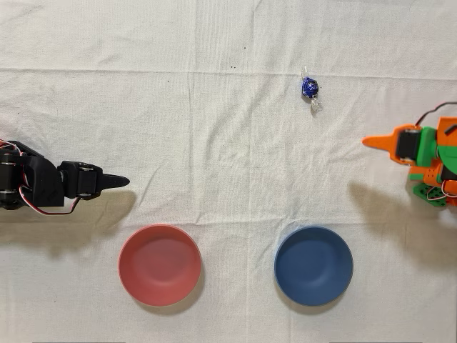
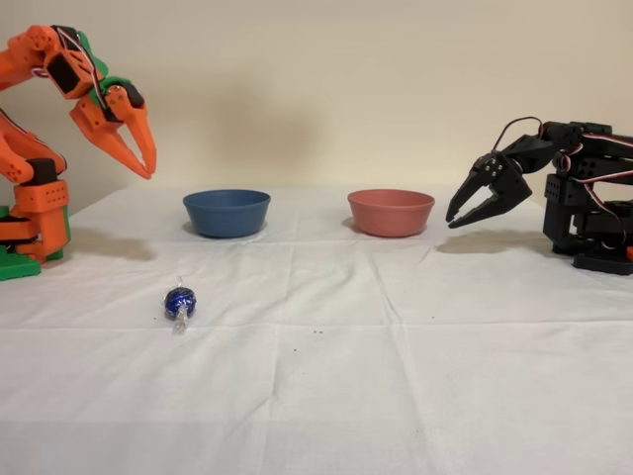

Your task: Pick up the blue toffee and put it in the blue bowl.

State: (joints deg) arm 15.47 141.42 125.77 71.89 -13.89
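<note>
In the fixed view the orange arm's gripper (image 2: 146, 166), fingers nearly pinched together and holding nothing, hangs at upper left while the blue toffee (image 2: 180, 301) lies below and right of it, nearer than the blue bowl (image 2: 226, 212)

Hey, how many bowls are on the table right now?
2. In the overhead view, the blue bowl sits at lower right and the red-pink bowl at lower left, both empty. Nothing seems hidden.
</note>
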